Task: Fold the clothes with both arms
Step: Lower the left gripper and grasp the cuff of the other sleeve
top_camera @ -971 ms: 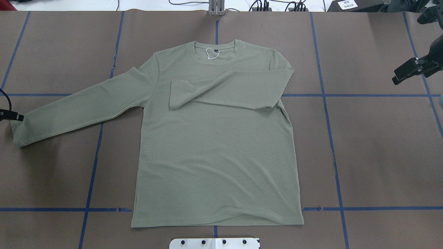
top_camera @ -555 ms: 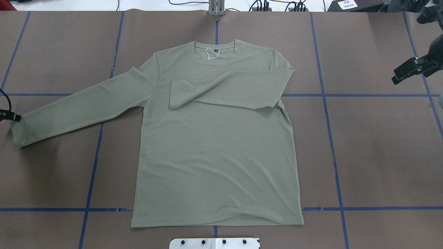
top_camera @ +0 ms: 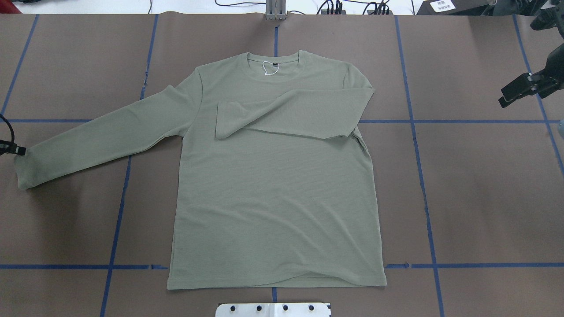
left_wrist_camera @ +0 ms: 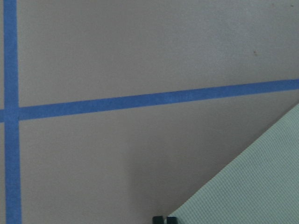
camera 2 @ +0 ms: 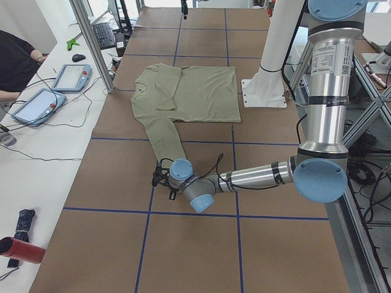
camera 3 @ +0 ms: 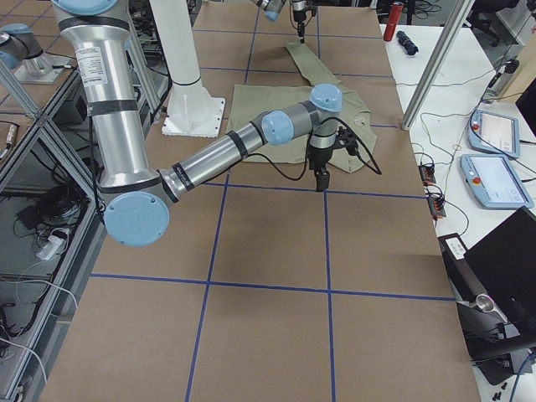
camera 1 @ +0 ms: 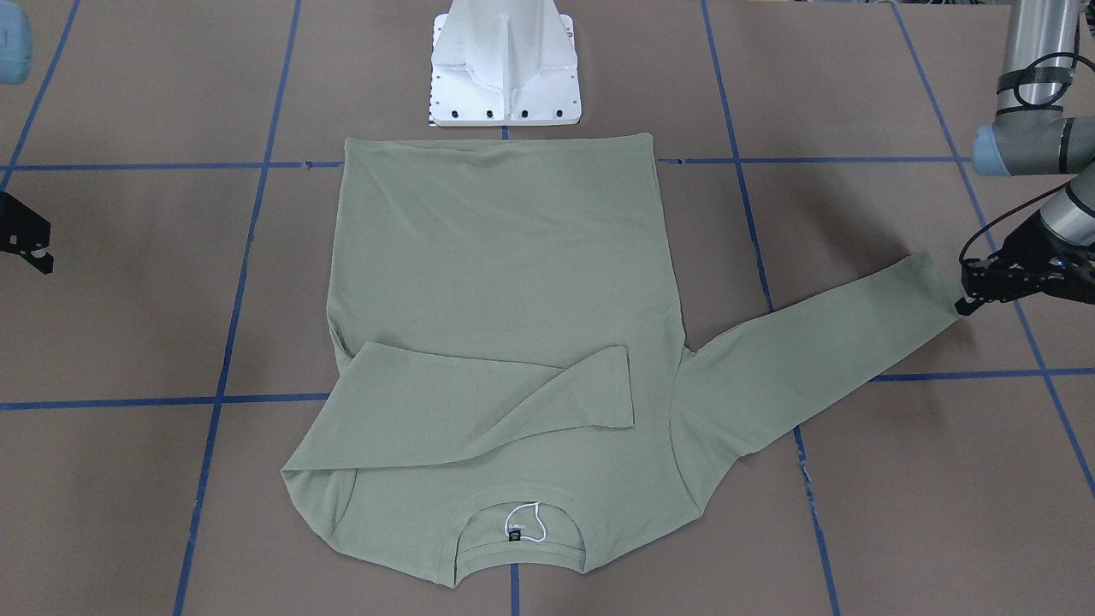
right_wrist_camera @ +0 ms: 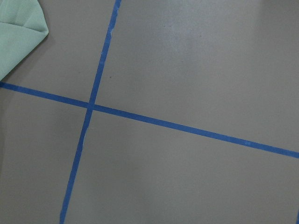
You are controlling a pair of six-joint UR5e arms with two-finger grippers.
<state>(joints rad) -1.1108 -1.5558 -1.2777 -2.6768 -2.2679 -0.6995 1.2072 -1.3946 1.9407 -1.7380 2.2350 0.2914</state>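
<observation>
The sage-green shirt (top_camera: pixel 273 198) lies flat, neck away from the robot. One sleeve (top_camera: pixel 291 114) is folded across the chest. The other sleeve (top_camera: pixel 101 136) stretches out toward the table's left side. My left gripper (top_camera: pixel 16 150) sits low at that sleeve's cuff (camera 1: pixel 932 291). In the left wrist view its fingertips (left_wrist_camera: pixel 164 218) are together at the cuff's corner (left_wrist_camera: pixel 252 186), shut on the fabric. My right gripper (top_camera: pixel 503 101) hangs open above bare table, well off the shirt's right side, also visible at the front view's left edge (camera 1: pixel 34 261).
The white pedestal base (camera 1: pixel 505 77) stands just behind the shirt's hem. Blue tape lines (top_camera: pixel 414 121) grid the brown table cover. A side table holds tablets (camera 2: pixel 61 79) and cables, beside it are a person's arm (camera 2: pixel 15 61) and an aluminium post (camera 2: pixel 91 43).
My left gripper has shifted slightly outward to the left, and the cuff's end has slid a little with it. The right gripper has barely moved.
</observation>
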